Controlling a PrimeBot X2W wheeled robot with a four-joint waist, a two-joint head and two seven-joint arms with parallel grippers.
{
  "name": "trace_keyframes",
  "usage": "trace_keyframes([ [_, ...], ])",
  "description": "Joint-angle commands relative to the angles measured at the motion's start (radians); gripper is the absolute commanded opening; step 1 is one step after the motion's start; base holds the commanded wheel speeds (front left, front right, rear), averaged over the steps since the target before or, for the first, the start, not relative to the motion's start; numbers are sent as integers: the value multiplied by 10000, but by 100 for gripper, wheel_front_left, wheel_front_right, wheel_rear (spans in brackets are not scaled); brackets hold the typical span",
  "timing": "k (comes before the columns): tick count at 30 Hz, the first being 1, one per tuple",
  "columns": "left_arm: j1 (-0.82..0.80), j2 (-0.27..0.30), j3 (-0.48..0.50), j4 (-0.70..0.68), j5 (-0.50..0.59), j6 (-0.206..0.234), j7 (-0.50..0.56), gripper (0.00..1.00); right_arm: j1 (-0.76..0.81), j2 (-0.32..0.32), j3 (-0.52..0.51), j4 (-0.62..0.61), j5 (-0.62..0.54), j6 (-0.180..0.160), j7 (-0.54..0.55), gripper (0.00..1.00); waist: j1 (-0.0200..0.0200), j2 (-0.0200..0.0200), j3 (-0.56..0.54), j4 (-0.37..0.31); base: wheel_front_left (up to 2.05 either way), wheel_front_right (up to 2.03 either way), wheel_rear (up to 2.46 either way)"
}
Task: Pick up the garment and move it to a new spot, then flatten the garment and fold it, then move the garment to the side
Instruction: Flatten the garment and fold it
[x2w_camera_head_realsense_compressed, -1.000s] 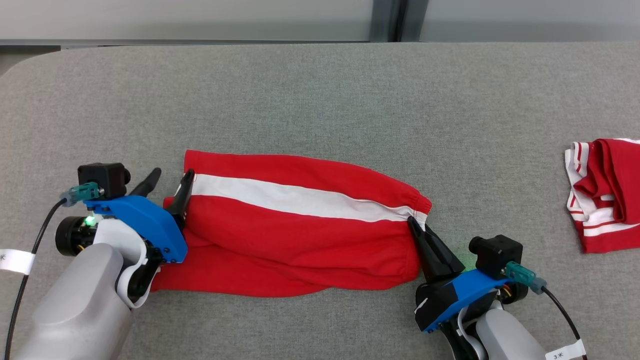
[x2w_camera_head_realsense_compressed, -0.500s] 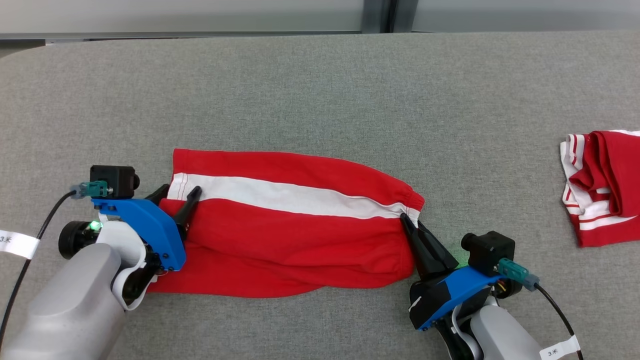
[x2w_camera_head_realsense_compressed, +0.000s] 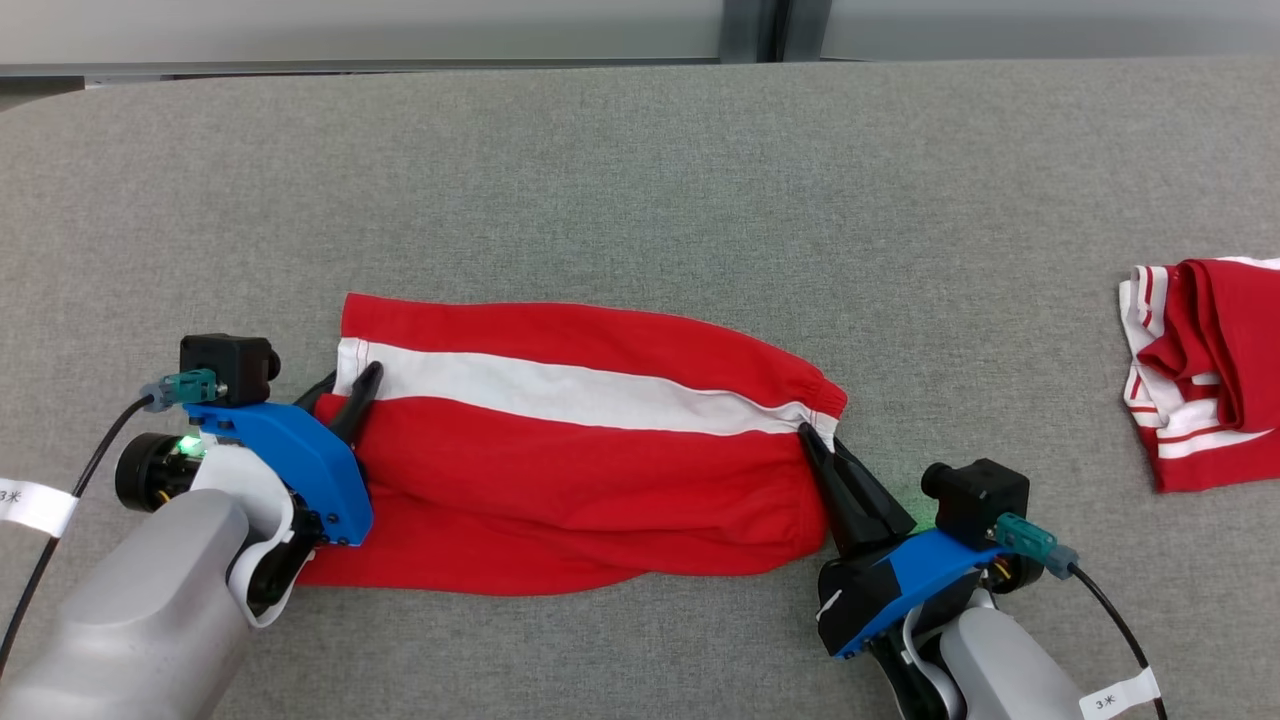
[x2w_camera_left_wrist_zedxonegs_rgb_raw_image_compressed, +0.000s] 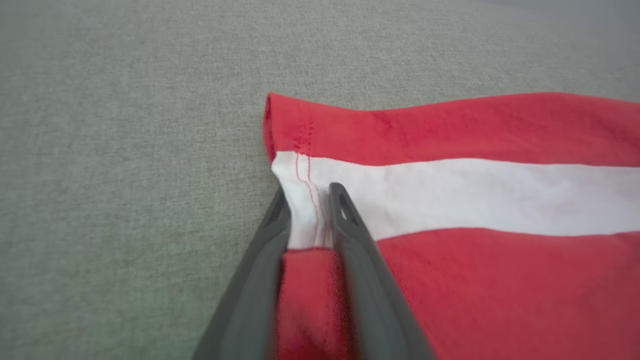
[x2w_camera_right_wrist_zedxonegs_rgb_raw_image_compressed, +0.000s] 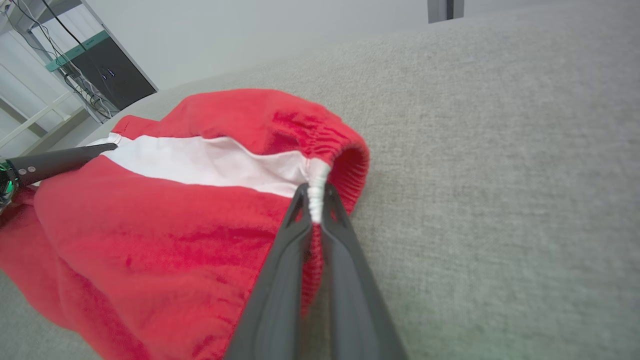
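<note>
Closed left gripper (x2w_camera_head_realsense_compressed: 350, 376) from wide onto garment (x2w_camera_head_realsense_compressed: 590, 460) hem at white stripe (x2w_camera_head_realsense_compressed: 560, 390), left end, with right gripper (x2w_camera_head_realsense_compressed: 808, 436) clamped on waistband (x2w_camera_head_realsense_compressed: 826, 398) at right end, mid table (x2w_camera_head_realsense_compressed: 640, 200) toward near side, presumably to tension cloth flat before folding.

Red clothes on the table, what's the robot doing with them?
The robot holds a red garment with a white stripe by both ends. Its left gripper pinches the hemmed end at the stripe, and its right gripper is shut on the gathered elastic end. The garment lies stretched between them on the grey table. A second red and white cloth sits bunched up far to the robot's right.
</note>
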Motion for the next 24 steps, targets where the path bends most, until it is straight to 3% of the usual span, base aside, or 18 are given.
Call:
trace_keyframes([
  [1,-200,68,-115,27,-77,14,-199,24,-32,-41,-4,70,13,1,-26,0,0,0,-3,16,0,0,0],
  [2,-233,76,-185,34,-82,14,-358,0,-35,-41,-14,86,8,1,-25,0,0,0,-8,26,0,0,0],
  [8,-438,107,-554,-130,-303,14,-1289,0,-59,-40,-157,-47,75,1,-26,0,0,0,-130,110,0,0,0],
  [13,-798,303,-426,-768,-148,14,-1935,0,-242,-37,-608,-904,309,1,-29,0,0,0,-652,231,0,0,0],
  [24,-781,1120,1475,-3503,148,14,-1988,0,-1226,-40,-1192,-2826,439,1,-30,0,0,0,-2257,247,0,0,0],
])
